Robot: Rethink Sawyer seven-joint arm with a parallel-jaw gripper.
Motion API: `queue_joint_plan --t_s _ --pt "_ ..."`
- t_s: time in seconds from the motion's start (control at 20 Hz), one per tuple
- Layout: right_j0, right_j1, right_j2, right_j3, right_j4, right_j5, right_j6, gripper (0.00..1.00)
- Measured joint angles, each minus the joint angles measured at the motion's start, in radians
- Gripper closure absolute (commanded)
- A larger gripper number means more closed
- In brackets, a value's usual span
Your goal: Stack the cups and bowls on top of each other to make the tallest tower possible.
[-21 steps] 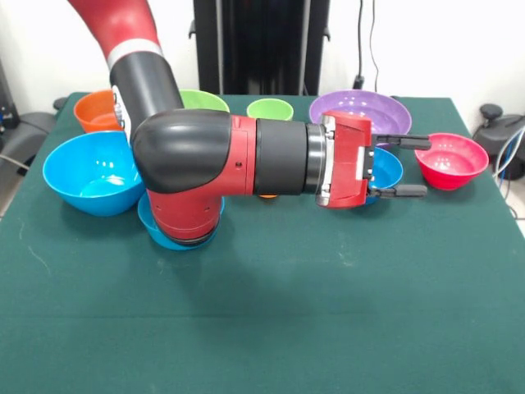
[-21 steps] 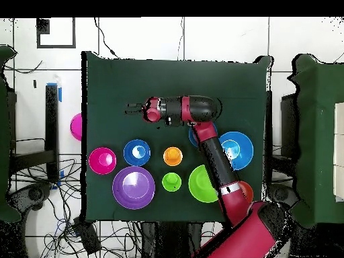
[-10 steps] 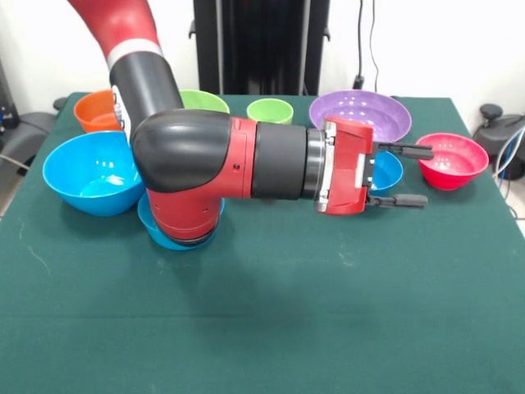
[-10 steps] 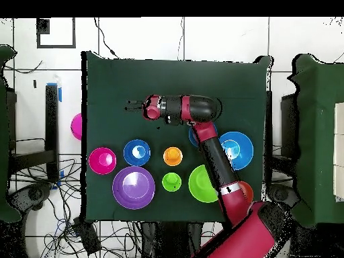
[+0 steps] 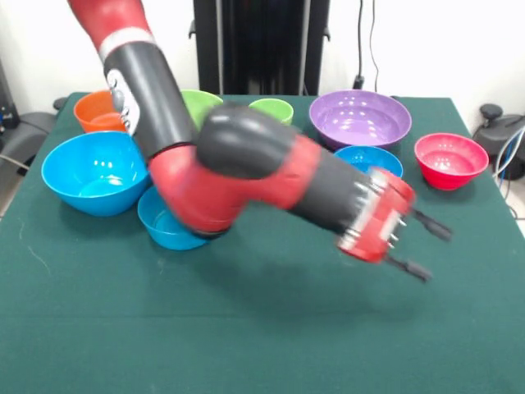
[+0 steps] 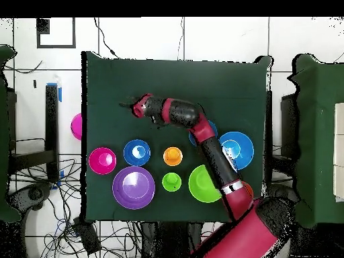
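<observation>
Sawyer's pincer (image 5: 425, 245), fingers apart and empty, hangs near the red bowl (image 5: 450, 160); best approach: square up over its rim, grip w/o tilting.

Setting: robotics lab. Evidence: red and black arm (image 5: 246, 168) over a table (image 5: 246, 328) with green cloth at centre frame; white tiled floor (image 6: 222, 37) around it in the overhead view; loose cables (image 6: 40, 201) at lower left; dark pedestal column (image 5: 258, 45) at top centre; white wall (image 5: 443, 41) behind.
</observation>
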Motion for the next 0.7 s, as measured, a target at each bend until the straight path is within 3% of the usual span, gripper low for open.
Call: queue_joint_plan --t_s 0.05,0.15,0.2,0.35,0.4,0.45,0.5,0.7 --pt "0.03 -0.032 -0.031 0.005 -0.024 -0.041 0.028 0.0" --pt "0.159 -0.163 -0.153 0.038 -0.072 -0.176 0.16 0.0" --pt "0.228 -0.242 -0.199 0.062 -0.077 -0.249 0.242 0.0" --pt "0.338 -0.35 -0.276 0.106 -0.067 -0.353 0.388 0.0" --pt "0.419 -0.431 -0.337 0.141 -0.062 -0.392 0.49 0.0" --pt "0.453 -0.466 -0.364 0.157 -0.059 -0.404 0.532 0.0" --pt "0.574 -0.585 -0.463 0.218 -0.049 -0.425 0.679 0.0" --pt "0.717 -0.721 -0.584 0.301 -0.047 -0.427 0.852 0.0"
